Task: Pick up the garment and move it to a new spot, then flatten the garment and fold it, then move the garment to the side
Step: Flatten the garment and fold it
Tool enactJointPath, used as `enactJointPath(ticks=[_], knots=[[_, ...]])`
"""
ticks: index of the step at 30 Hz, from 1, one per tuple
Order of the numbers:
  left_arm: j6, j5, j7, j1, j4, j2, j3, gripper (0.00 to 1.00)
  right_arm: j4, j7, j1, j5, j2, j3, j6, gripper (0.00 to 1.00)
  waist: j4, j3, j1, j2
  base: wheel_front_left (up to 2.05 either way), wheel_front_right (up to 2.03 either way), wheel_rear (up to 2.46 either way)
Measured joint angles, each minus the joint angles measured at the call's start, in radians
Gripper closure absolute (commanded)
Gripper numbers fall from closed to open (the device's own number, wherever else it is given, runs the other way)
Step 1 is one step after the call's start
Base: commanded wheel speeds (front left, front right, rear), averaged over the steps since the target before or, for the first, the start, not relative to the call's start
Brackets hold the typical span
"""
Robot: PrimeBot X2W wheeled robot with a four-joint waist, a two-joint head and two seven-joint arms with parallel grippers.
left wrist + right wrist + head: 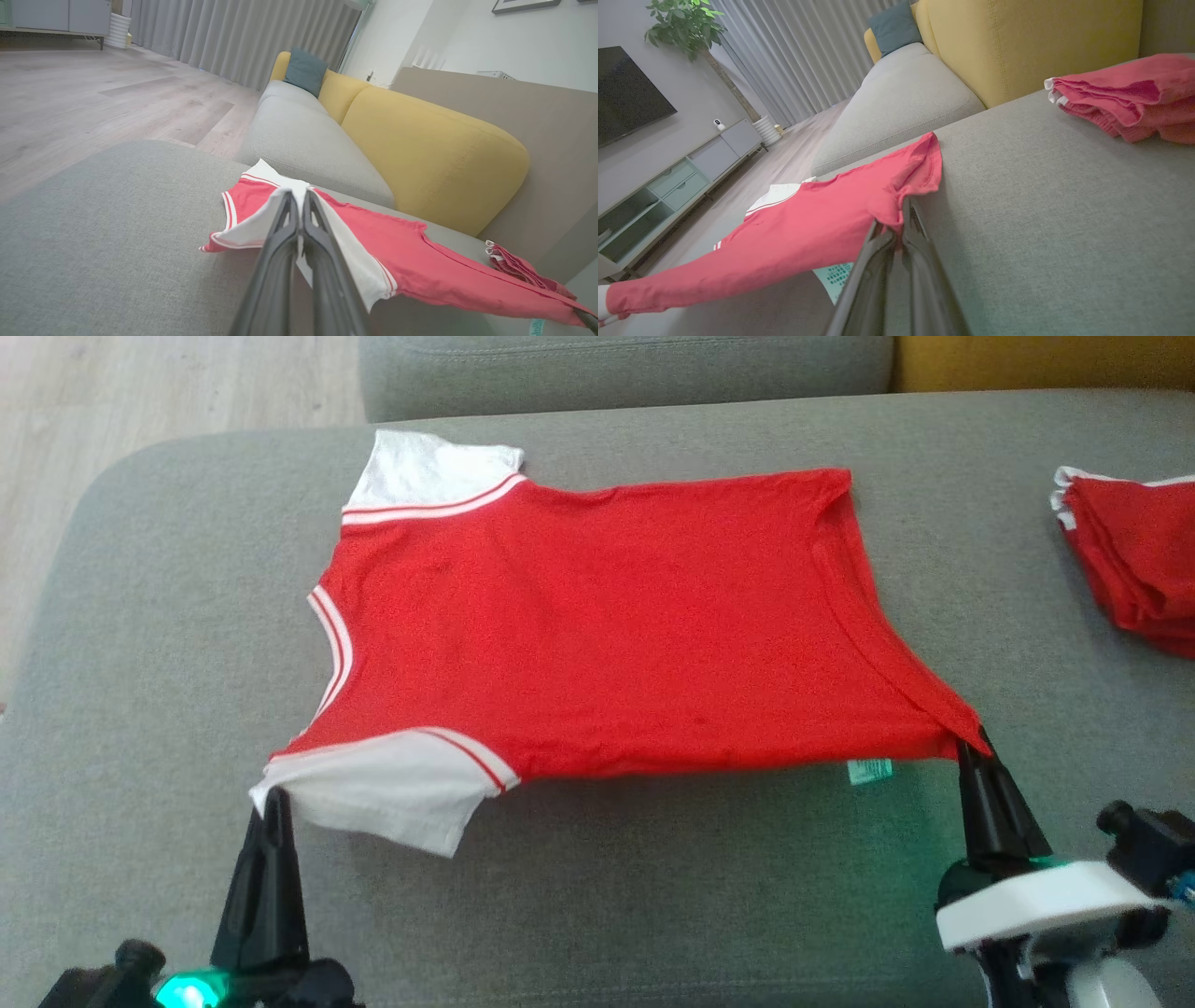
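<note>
In the head view, a red shirt (607,625) with white sleeves lies spread across a grey seat (149,616), collar end to the robot's left and hem to its right. The left gripper (271,795) at the lower left has its fingers together, clamped on the near white sleeve (392,798). The right gripper (971,747) at the lower right is pinched tight on the near hem corner. The shirt's near edge runs taut between the two, with a green label (870,771) hanging just below it. A pile of folded red clothes (1134,565) sits well apart at the right edge.

In the left wrist view, the dark fingers (280,252) meet at their tips, with white sleeve cloth caught between them. The shirt stretches away to the right, raised off the seat on this side. Behind it are a yellow sofa back (420,154), a blue-green pillow (305,70), grey curtains (233,37) and a wooden floor (93,93).

In the right wrist view, the fingers (878,280) close on a bunched red corner of the hem. The shirt runs left from there, its near edge off the seat, with the label under it. A television (626,93), a plant (682,23) and a low cabinet (668,186) stand by the far wall.
</note>
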Motion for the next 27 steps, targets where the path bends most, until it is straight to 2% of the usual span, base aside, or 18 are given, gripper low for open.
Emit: enactJointPath(ticks=[4,8,14,27], knots=[[0.008,0.008,0.018,0.032,-0.04,0.007,-0.006,1.0,-0.082,0.062,0.055,-0.009,0.016,-0.019,0.0,1.0,-0.011,0.003,0.0,0.0,0.0,0.0,0.0],[0.009,-0.004,0.033,0.04,-0.029,0.007,-0.012,1.0,-0.087,0.09,0.078,-0.009,0.032,-0.021,0.0,1.0,-0.013,0.015,0.0,0.0,0.0,0.0,0.0],[-0.003,-0.033,0.034,0.012,0.064,0.002,-0.028,1.0,-0.009,0.084,0.056,0.003,0.034,-0.015,0.0,1.0,-0.006,0.048,0.0,0.0,0.0,0.0,0.0],[-0.031,-0.083,0.015,-0.302,0.283,-0.011,0.001,1.0,0.155,-0.011,-0.154,0.044,0.034,0.011,0.0,1.0,0.004,0.133,0.0,-0.0001,0.0,0.0,0.0]])
